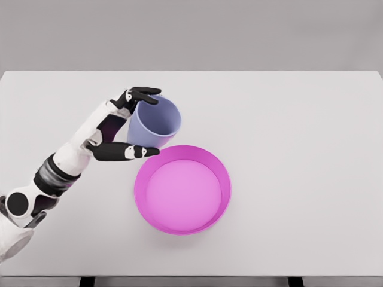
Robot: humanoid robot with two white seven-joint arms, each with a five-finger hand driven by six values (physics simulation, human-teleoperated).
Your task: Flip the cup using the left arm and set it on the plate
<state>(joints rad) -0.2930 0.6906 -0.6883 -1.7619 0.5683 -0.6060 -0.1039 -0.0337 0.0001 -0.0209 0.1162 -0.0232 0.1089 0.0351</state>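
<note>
A lavender cup (157, 121) is held in my left hand (139, 122), tilted with its open mouth facing up and to the right. Black fingers (141, 94) wrap over its far side, and the thumb (124, 152) presses its near side. The cup hangs just above and left of the magenta plate (222, 179), a round dish with a raised rim in the middle of the table. The cup's lower edge overlaps the plate's upper-left rim in the view. My left arm comes in from the lower left. The right arm is out of view.
A white table (299, 119) spans the view, with its front edge near the bottom and its back edge against a grey wall.
</note>
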